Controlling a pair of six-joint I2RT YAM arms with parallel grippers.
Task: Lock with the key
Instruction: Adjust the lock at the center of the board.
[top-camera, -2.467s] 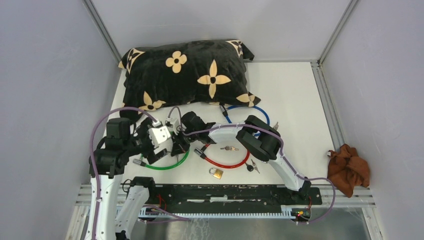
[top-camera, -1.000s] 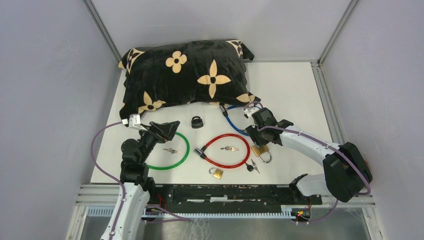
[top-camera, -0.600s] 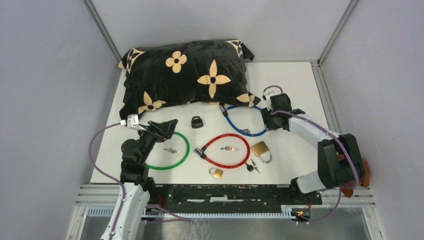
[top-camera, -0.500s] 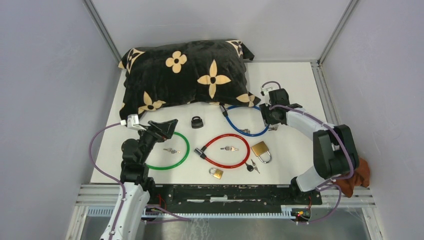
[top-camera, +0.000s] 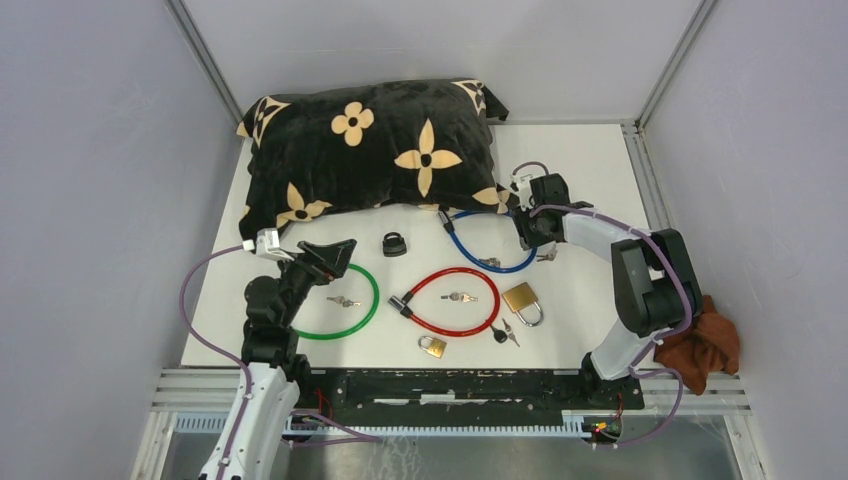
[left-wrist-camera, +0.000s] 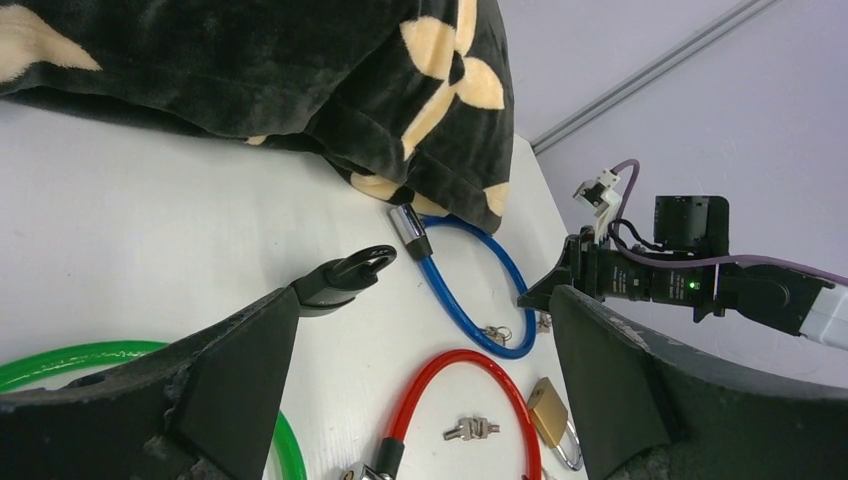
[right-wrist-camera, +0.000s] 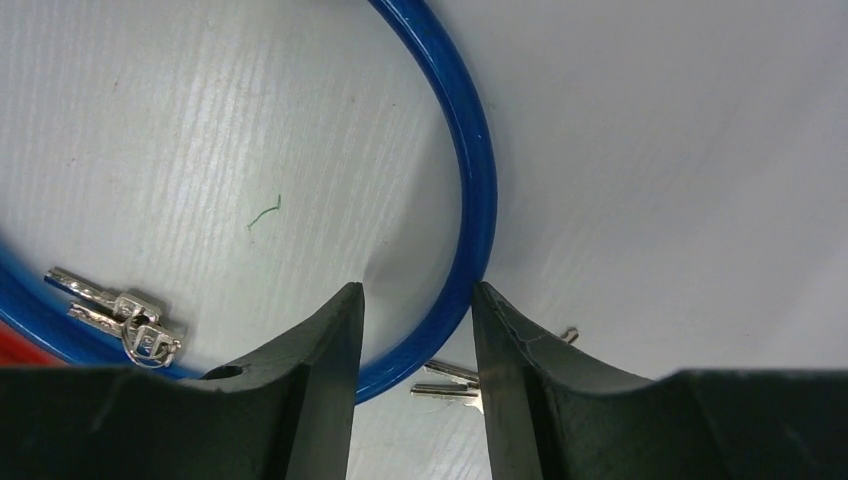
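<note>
My right gripper (top-camera: 528, 237) is low over the right bend of the blue cable lock (top-camera: 490, 246). In the right wrist view its jaws straddle the blue cable (right-wrist-camera: 478, 200) which touches the right finger, and the right gripper (right-wrist-camera: 418, 300) is part shut. A pair of silver keys (right-wrist-camera: 455, 380) lies on the table by the right finger. Another key ring (right-wrist-camera: 120, 310) lies inside the blue loop. My left gripper (left-wrist-camera: 425, 300) is wide open and empty, raised above the green cable lock (top-camera: 335, 305). A black padlock (top-camera: 394, 243) lies ahead of it.
A red cable lock (top-camera: 450, 300) holds a key (top-camera: 458, 297) inside its loop. A large brass padlock (top-camera: 521, 300), a small brass padlock (top-camera: 432, 346) and black-headed keys (top-camera: 505, 333) lie nearby. A black flowered pillow (top-camera: 370, 150) fills the back. A brown cloth (top-camera: 700, 340) sits at the right edge.
The right arm swung from the large brass padlock back to the right bend of the blue cable, and its jaws narrowed. The left arm has held still for the last second.
</note>
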